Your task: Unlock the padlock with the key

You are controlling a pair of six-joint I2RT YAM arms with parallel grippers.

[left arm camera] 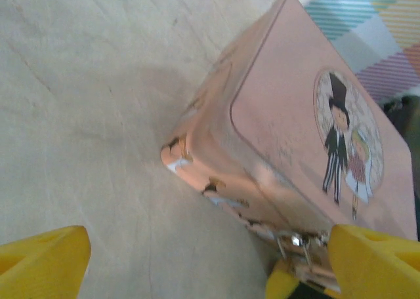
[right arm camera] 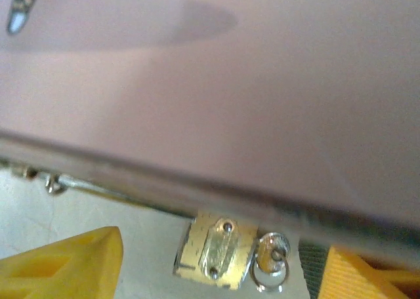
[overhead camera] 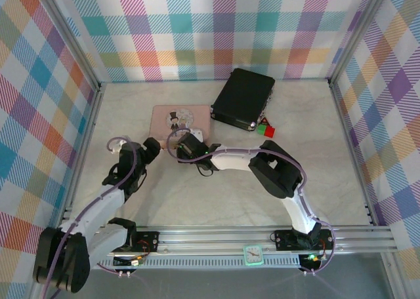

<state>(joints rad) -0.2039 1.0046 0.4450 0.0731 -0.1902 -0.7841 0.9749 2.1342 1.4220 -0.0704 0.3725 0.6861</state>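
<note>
Since the tiny brass-gold squarish padlock (right arm camera: 213, 253) hangs off the front edge of the pink rectangular tin (right arm camera: 230, 82), our right end effector (right arm camera: 216, 276) sits open flanking it | small silver key (right arm camera: 270, 252) just beside it | left end effector (left arm camera: 207, 266) open too, we reckon to steady the tin

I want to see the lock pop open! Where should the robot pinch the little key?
Probably the key by its flat round head, which sticks out beside the brass padlock under the pink tin. Come from the open side facing away from the tin, since the tin blocks the other, with the jaws pinching the head. Its shaft is hidden.
</note>
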